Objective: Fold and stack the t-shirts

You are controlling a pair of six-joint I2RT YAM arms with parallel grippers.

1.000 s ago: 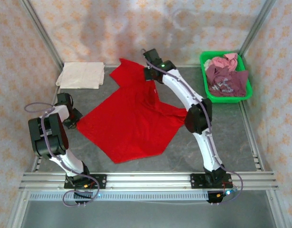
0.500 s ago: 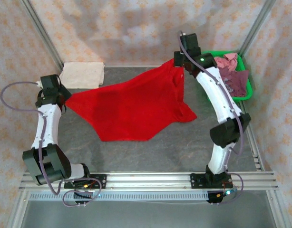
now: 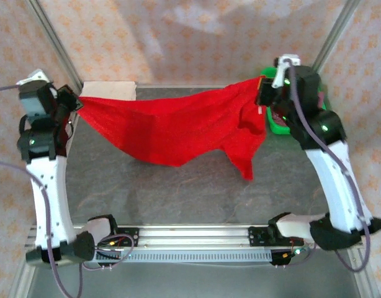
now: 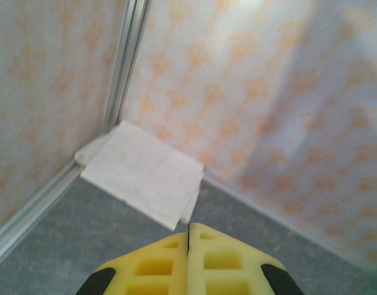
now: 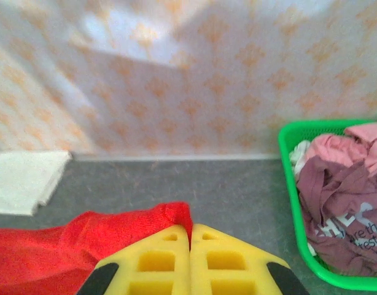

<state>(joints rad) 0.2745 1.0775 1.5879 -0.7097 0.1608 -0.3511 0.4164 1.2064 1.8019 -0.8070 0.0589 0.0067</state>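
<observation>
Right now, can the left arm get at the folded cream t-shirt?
Likely yes for reach: the folded cream t-shirt lies just ahead of the left arm, bare table between. But its jaws are shut on the red t-shirt.

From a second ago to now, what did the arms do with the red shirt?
The left end effector and right end effector, shut on the red shirt, swung apart and up, lifting it off the table and stretching it out in the air. The folded white shirt and the basket stayed put.
</observation>
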